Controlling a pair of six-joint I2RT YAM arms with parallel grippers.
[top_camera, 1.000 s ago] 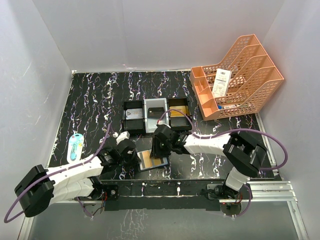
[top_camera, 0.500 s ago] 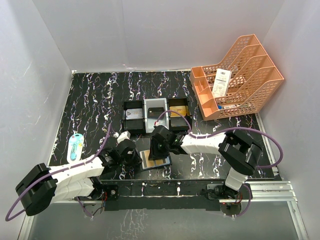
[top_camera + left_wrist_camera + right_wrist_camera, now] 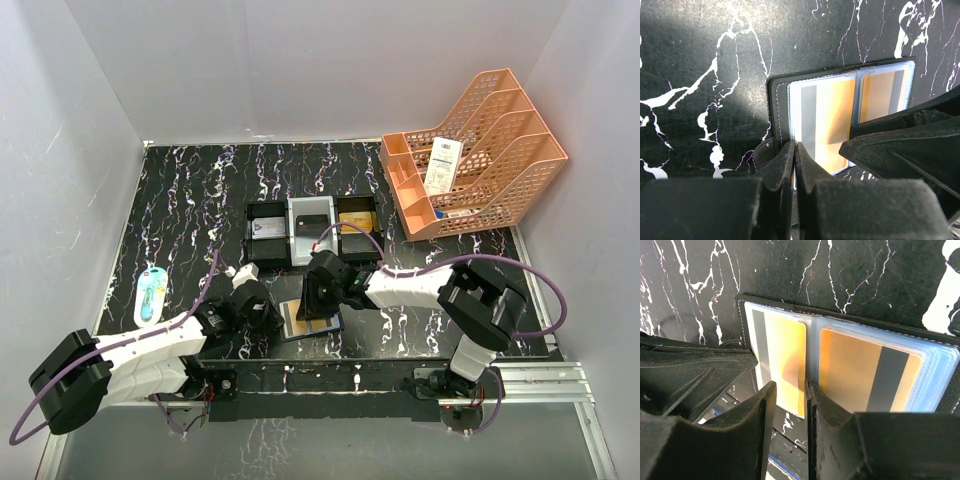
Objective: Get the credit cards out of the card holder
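My left arm lies low along the near edge of the table (image 3: 190,200), reaching rightward, and my left gripper (image 3: 794,146) has its fingers pressed to a hairline on the left rim of the card holder (image 3: 775,100) — clamped there, a thin pale sliver showing between them. My right arm rises from its base at the near right, folds at the elbow and runs leftward, its wrist tipped down over the holder. My right gripper (image 3: 790,386) has its fingers a narrow gap apart, their tips low over the right margin of the left-hand card; I cannot tell whether they touch it. The card holder lies open and flat close to the table's near edge, between my two grippers and nearer than the row of small bins (image 3: 312,230). It has dark stitched borders, and clear bluish sleeves cover both panels. The credit cards (image 3: 860,370) sit in those sleeves — one gold-orange card shows in each panel, each with a grey stripe, both still fully in their slots.
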